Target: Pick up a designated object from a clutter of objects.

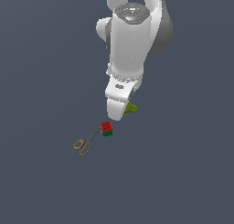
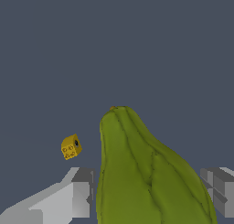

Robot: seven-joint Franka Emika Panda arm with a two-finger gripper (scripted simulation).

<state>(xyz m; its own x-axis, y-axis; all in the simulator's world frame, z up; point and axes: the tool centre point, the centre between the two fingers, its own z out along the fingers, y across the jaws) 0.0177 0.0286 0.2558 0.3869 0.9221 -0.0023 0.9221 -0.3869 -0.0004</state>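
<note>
The designated object (image 2: 146, 177), an olive-green pear-like lump, fills the space between my gripper's (image 2: 147, 193) two grey fingers (image 2: 81, 193) in the wrist view. Both pads sit against its sides, so the gripper is shut on it. In the exterior view only a green edge of the designated object (image 1: 131, 108) peeks out to the right of the white hand, and my gripper's fingers are hidden behind the hand. The rest of the clutter lies apart: a tiny yellow dotted cube (image 2: 71, 146), a red-and-green cube (image 1: 106, 128) and thin scissors (image 1: 84, 144) with orange loop handles.
The red-and-green cube sits just below the hand toward the exterior view's left, with the scissors stretching further left from it. The dark grey floor (image 1: 183, 173) spreads around them. The white arm (image 1: 130, 45) rises above the hand.
</note>
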